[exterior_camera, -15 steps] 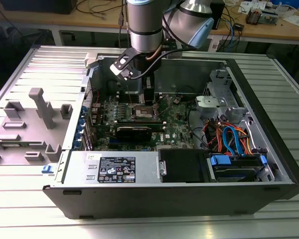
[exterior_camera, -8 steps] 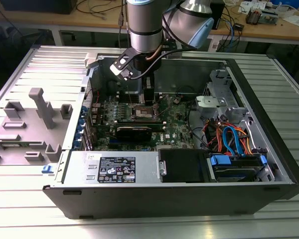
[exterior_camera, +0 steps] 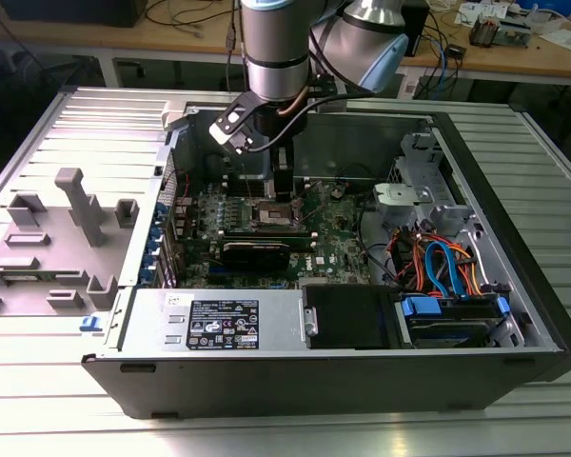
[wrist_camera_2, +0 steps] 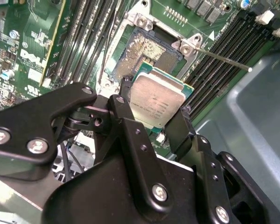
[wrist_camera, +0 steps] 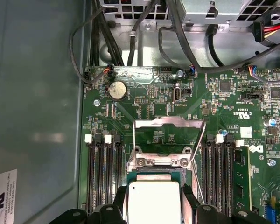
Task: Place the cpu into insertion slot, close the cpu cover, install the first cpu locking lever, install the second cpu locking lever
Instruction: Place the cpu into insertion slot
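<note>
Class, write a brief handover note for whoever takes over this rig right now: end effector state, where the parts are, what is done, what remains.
End effector: shut on the small flat square silver-topped cpu.
Cpu: held tilted over the square silver-rimmed insertion slot in the green circuit board, not seated.
Thin silver window-frame cpu cover: swung open.
Thin metal lever rod: standing free, unlatched.
Done: cpu grasped, brought to slot.
Left: seating, cover, both levers.

The exterior view looks down at an angle from some way off, over the whole open computer case (exterior_camera: 343, 386) and the arm (exterior_camera: 274, 48). Both wrist views look down from close, sharing the gripper (wrist_camera_2: 156, 106) (wrist_camera: 153, 201), cpu (wrist_camera_2: 157, 99) (wrist_camera: 153, 205) and insertion slot (wrist_camera_2: 147, 49) (wrist_camera: 159, 162).
</note>
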`<state>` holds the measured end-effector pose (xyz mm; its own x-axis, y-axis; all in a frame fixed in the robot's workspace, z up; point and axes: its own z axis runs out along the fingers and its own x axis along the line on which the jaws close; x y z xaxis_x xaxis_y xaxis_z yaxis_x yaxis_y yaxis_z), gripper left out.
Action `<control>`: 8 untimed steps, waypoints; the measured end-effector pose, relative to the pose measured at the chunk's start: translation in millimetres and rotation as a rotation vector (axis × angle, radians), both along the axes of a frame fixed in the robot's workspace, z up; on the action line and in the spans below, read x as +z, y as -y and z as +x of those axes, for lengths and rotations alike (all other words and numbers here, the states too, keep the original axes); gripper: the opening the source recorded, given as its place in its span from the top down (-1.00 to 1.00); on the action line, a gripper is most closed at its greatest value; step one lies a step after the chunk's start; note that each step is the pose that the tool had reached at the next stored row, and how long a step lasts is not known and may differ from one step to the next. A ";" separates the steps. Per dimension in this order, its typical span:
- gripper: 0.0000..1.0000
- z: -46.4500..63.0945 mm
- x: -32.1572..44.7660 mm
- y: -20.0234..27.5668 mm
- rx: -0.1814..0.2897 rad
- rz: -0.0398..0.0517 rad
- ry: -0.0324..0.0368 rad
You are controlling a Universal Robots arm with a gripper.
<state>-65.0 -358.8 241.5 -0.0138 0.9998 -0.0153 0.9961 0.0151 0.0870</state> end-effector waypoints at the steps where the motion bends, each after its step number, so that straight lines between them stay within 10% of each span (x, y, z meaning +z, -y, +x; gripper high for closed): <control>1: -0.08 -0.2 -0.1 0.0 0.000 -0.0001 -0.0001; 8: -0.08 -0.6 -2.0 1.7 0.000 0.0002 0.0001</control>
<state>-65.6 -360.5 239.6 -0.0137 0.9998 -0.0151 0.9961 0.0149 0.0871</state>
